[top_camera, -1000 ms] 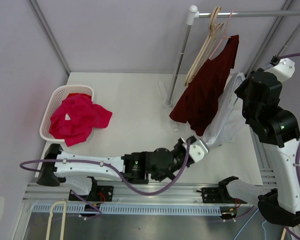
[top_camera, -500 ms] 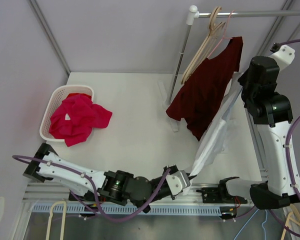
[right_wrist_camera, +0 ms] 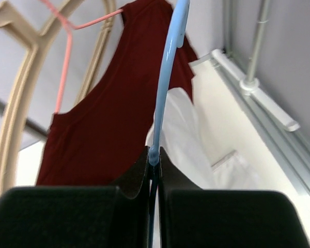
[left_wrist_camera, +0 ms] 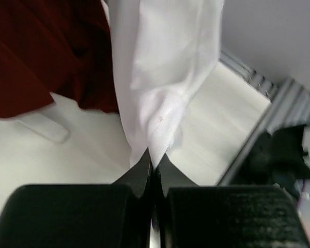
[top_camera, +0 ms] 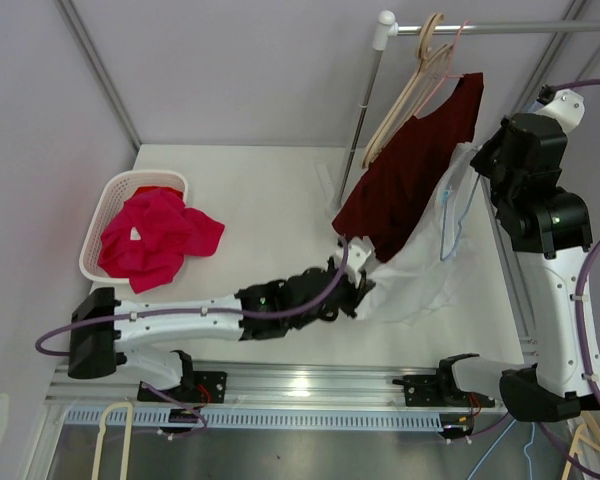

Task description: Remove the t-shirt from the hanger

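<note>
Top view: the white t-shirt sags from the blue hanger onto the table, seemingly mostly drawn off. Whether its collar has cleared the hanger is hard to tell. Open tabletop lies leftward toward the basket, while the dark red shirt crowds close.

Left wrist: the left gripper is pinched on the t-shirt's hem.

Right wrist: the right gripper is clamped on the hanger's wire, with the rack's foot nearby.

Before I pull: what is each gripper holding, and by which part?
The left gripper pinches the white t-shirt by a bunched tip of its edge. The right gripper clamps the blue hanger on its thin rod.
</note>
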Controlling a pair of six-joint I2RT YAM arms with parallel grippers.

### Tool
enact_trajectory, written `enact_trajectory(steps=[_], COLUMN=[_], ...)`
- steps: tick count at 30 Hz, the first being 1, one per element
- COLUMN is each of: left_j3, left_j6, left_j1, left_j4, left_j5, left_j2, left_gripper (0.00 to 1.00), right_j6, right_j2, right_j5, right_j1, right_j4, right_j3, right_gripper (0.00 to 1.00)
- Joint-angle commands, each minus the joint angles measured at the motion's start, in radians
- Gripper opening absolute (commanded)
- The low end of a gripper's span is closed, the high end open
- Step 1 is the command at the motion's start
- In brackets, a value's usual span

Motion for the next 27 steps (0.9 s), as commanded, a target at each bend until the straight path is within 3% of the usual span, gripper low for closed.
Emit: enact_trajectory(steps=[1,4,7,13,18,20,23,24,26,27], left_j3=[0.226,0.453,0.618,0.506,0.550,0.651,0.986,1.057,1.336,1.401], left_j6=[-0.080,-0.149,-0.214,-0.243,-0.156,-0.102,-0.050,-0.047,-0.048,-0.051], left_j1=[0.117,0.226,0.286,0.260,0.217,0.229,0.309,0.377,0.454,0.532], left_j4=[-0.089,-0.293,-0.414,-0.348,-0.468,-0.561,-0.676,-0.765,-0.833,-0.866], left_j5=[0.139,0.223,0.335,0.418,0.384,0.377,0.332,0.346,0.357,0.357], left_j2=[0.057,0.183,0.300,0.259,0.122,0.090,0.111,0.157,0.209,0.261], left_gripper=[0.01,0.01,0.01,0.01,0.01,0.01,0.01,0.01,0.01,0.01], right_j6=[0.011,0.044,0.048,-0.099,-0.240,-0.274,-0.271,-0.266,-0.242,-0.240], right_j2=[-0.052,-0.069,-0.107,-0.156,-0.083,-0.044,0.021,0.044,0.121,0.146], right_j5=[-0.145,-0.247,-0.222,0.095,0.117,0.064,-0.062,-0.173,-0.251,-0.307], right_j1=[0.001,0.015,0.041,0.040,-0.011,-0.055,-0.159,-0.190,-0.267,-0.282], right_j4=[-0.022,-0.085,-0.096,0.056,0.205,0.278,0.320,0.316,0.308,0.308], right_j3=[0.071,0.093,0.061,-0.016,0.025,0.033,0.065,0.088,0.168,0.195], right_gripper=[0.00,0.00,0.00,0.00,0.00,0.00,0.00,0.00,0.00,0.00])
